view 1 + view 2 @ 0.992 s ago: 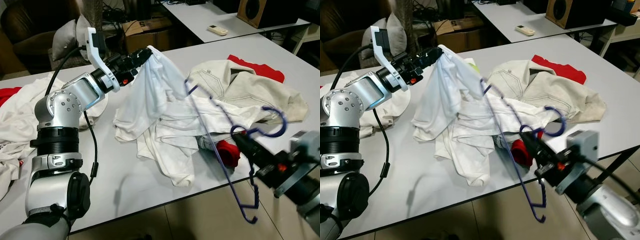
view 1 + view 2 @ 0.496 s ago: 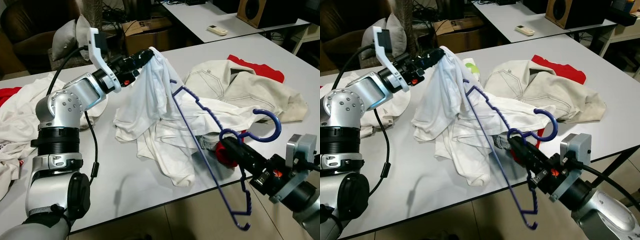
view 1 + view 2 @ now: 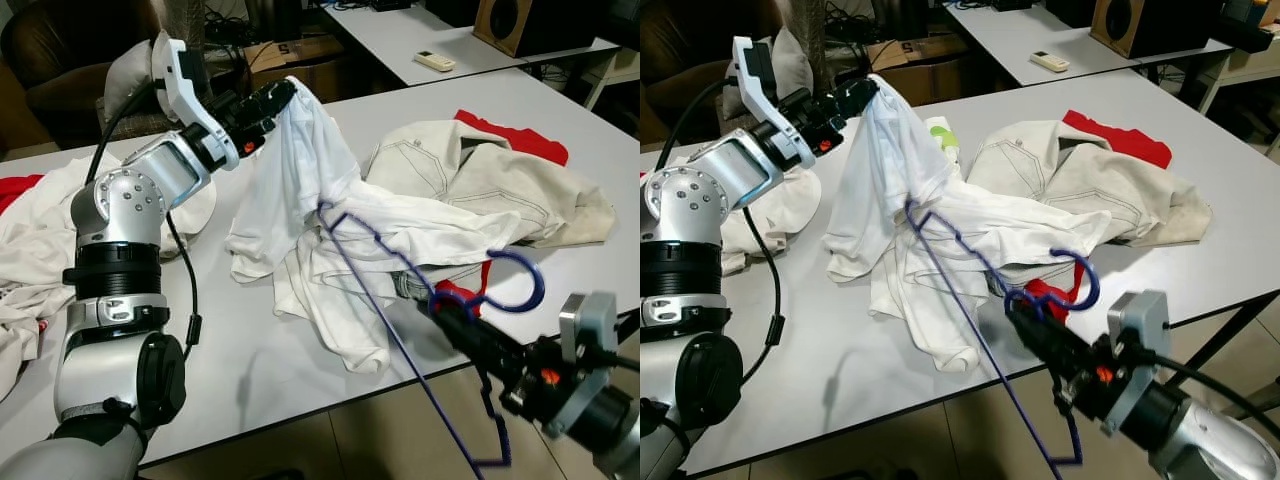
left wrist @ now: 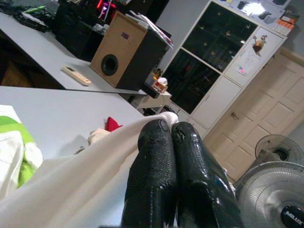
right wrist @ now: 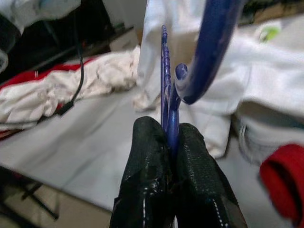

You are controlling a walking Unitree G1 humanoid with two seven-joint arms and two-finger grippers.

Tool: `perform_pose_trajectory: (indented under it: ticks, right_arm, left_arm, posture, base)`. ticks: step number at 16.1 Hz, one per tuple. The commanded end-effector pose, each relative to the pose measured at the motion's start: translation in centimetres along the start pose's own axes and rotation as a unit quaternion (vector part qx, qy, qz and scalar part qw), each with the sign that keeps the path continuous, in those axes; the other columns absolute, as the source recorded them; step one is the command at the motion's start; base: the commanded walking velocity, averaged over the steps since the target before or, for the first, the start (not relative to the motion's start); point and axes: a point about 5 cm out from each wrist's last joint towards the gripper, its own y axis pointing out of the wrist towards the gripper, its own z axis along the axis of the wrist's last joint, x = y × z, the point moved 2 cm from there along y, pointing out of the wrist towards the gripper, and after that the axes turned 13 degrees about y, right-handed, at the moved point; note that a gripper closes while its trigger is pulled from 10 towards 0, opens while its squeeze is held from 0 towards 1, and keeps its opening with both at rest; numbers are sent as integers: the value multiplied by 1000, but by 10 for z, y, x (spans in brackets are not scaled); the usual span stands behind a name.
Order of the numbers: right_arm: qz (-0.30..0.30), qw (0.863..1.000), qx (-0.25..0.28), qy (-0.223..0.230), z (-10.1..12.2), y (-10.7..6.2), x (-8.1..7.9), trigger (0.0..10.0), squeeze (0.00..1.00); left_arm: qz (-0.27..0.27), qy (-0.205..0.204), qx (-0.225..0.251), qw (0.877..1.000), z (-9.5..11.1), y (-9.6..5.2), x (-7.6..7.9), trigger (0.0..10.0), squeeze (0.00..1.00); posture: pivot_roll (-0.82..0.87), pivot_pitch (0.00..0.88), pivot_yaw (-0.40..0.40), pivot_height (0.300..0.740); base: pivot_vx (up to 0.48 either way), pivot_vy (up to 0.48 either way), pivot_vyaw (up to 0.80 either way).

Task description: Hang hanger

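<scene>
While our left gripper [image 3: 283, 93] pinched the white shirt [image 3: 300, 170] aloft at upper left, our right gripper [image 3: 447, 308] clamped the blue hanger [image 3: 375, 255], angling it shirtward.

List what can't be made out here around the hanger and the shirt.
- Blue hanger: lower end blurred in the left eye view; right wrist view shows it edge-on.
- White shirt: collar opening folded out of sight in both eye views.
- Left gripper: pinch point covered by cloth.
- Right gripper: shut on the hanger's neck.
</scene>
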Motion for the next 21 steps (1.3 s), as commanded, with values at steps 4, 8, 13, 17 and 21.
perform_pose_trajectory:
  ticks: [4,8,13,17,21]
  right_arm:
    - [-7,1000,-10,-19,0,7,4,10000,0]
    - [-1,999,-7,-31,5,13,9,10000,0]
    - [11,999,-7,-33,5,17,6,10000,0]
    - [13,999,-7,-34,4,19,4,10000,0]
    - [26,999,-11,-32,3,20,0,10000,0]
  left_arm:
    - [-13,8,3,1000,8,3,8,0,0]
    - [-15,11,-8,1000,2,3,10,0,0]
    - [-9,16,-16,1000,-2,3,8,0,0]
    - [-8,20,-20,1000,-4,5,8,0,0]
    - [-6,21,-21,1000,-6,5,8,0,0]
  posture:
    - [-80,0,100,740]
    - [-74,0,95,740]
    - [-73,0,94,740]
    - [-75,0,98,740]
    - [-76,0,95,740]
  base:
    - [0,0,0]
    - [0,0,0]
    - [0,0,0]
    - [0,0,0]
    - [0,0,0]
